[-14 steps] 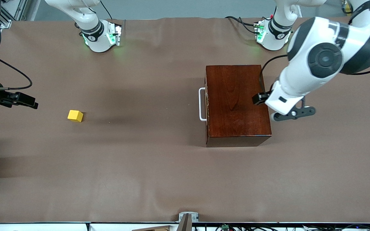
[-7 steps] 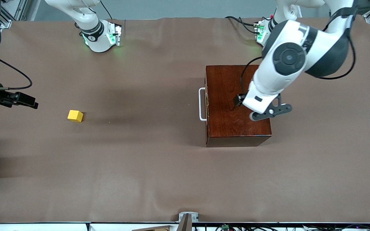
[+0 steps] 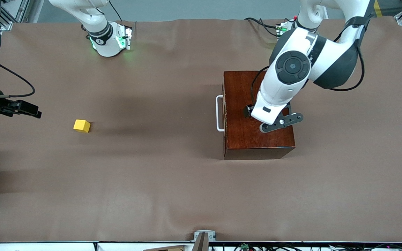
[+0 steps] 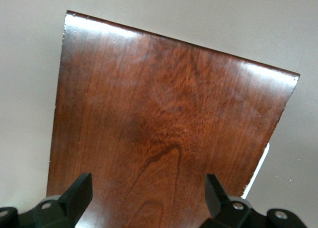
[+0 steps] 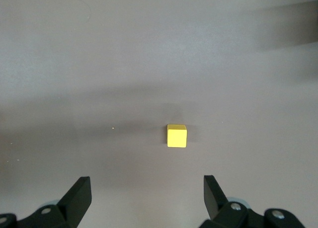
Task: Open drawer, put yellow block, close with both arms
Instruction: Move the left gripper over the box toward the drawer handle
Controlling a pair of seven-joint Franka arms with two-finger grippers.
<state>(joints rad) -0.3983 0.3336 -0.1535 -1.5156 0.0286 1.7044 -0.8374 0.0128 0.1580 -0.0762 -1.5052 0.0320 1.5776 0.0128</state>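
Two white jointed robot arms [image 3: 291, 73] with dark grey round joints are seen. Green lights are shown on their round bases [image 3: 108, 42]. Black cables are attached.

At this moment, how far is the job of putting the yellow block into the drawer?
Nothing looks done: the drawer is shut in the wooden box and the yellow block lies on the table toward the right arm's end. In hand: the open left gripper is over the box top. The open right gripper waits. Opening, loading and closing remain.
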